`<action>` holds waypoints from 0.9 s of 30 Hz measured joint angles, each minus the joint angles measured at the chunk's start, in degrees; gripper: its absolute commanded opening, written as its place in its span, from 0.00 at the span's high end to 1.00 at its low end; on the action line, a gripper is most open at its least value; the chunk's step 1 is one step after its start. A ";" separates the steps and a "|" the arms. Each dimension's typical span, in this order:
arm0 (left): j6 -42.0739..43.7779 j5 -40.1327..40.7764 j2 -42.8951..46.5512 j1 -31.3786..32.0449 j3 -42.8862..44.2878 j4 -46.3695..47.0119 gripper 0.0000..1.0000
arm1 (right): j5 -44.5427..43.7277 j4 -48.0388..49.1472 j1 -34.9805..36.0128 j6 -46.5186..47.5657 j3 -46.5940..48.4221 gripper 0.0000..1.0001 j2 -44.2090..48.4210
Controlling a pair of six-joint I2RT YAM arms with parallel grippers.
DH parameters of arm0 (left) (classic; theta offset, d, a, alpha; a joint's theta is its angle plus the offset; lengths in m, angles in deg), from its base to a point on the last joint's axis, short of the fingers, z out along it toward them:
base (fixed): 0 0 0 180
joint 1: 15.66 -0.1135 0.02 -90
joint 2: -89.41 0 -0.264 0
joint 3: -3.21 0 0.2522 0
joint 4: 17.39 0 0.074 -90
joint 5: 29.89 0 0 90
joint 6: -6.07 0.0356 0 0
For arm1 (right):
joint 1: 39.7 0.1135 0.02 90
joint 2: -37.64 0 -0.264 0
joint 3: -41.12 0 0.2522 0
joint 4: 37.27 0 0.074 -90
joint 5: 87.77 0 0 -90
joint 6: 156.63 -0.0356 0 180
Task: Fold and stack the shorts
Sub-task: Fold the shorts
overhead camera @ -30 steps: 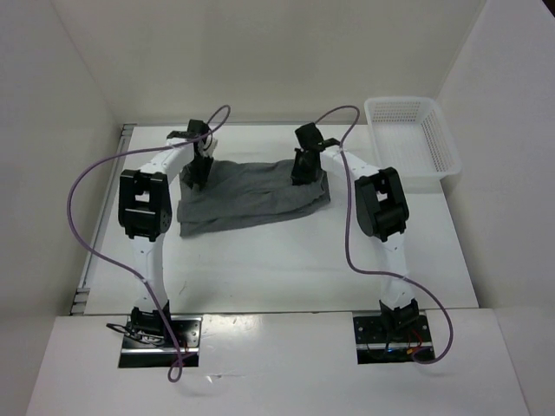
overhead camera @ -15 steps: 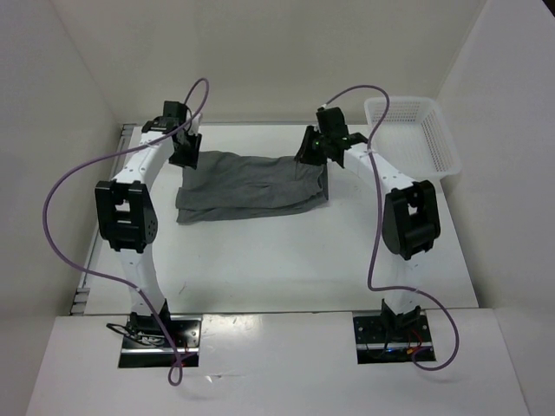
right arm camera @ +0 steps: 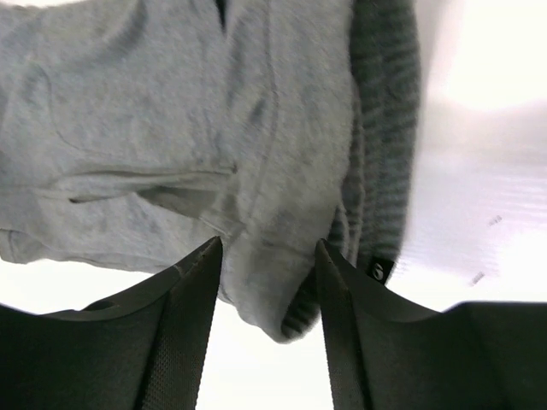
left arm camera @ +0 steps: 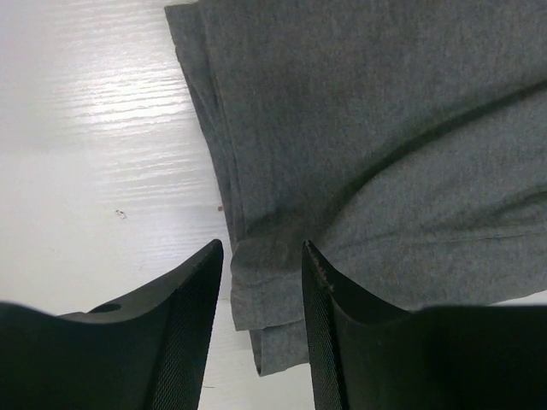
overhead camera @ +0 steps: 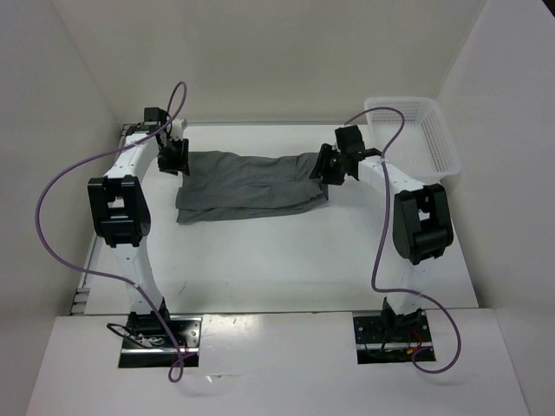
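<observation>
**While both arms are reaching way out, the shorts are lying stretched between them**

So both arms are stretching toward the far half of the table, elbows sticking up and wrists turning inward so they're facing each other. The left gripper is sitting at the left end of the shorts and the right gripper is sitting at the right end.

Up close, the left gripper is keeping its fingers partway apart, with the hemmed edge of the shorts lying on the table below them. Same deal on the other side. The right gripper is showing a half-open gap with a bunched fold of the shorts below it. From these angles it looks like neither is pinching fabric, though I'm not totally sure.

The shorts are lying mostly flat on the table, far corners included. Their long axis is running left to right, straight from one gripper to the other. The ribbed waistband is pointing right and the leg hems are pointing left.

A white mesh basket is sitting at the far right, well apart from the shorts.
</observation>
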 measured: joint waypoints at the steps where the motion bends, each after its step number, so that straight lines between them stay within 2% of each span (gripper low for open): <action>1: -0.02 -0.33 -0.02 -0.24 -0.26 0.07 0.49 | 0.04 0.17 -0.17 -0.04 -0.70 0.46 0.31; 16: -0.02 -6.12 -0.63 -2.80 -8.15 -1.62 0.49 | 0.35 0.57 -1.01 0.00 -4.04 0.42 4.96; 19: -0.07 -6.88 -1.60 -2.75 -8.15 -1.46 0.57 | 1.09 0.59 -1.01 0.00 -4.31 0.41 4.96; 20: -0.11 -7.13 -1.97 -2.75 -8.15 -1.46 0.67 | 1.36 0.57 -1.01 -0.02 -4.37 0.41 4.96; 22: -0.07 -7.72 -2.38 -2.75 -8.17 -1.60 0.79 | 1.66 0.59 -1.03 0.00 -4.39 0.42 4.96; 27: -0.11 -8.39 -2.47 -2.75 -8.17 -1.57 0.91 | 3.39 1.03 -1.09 0.11 -4.39 0.58 4.28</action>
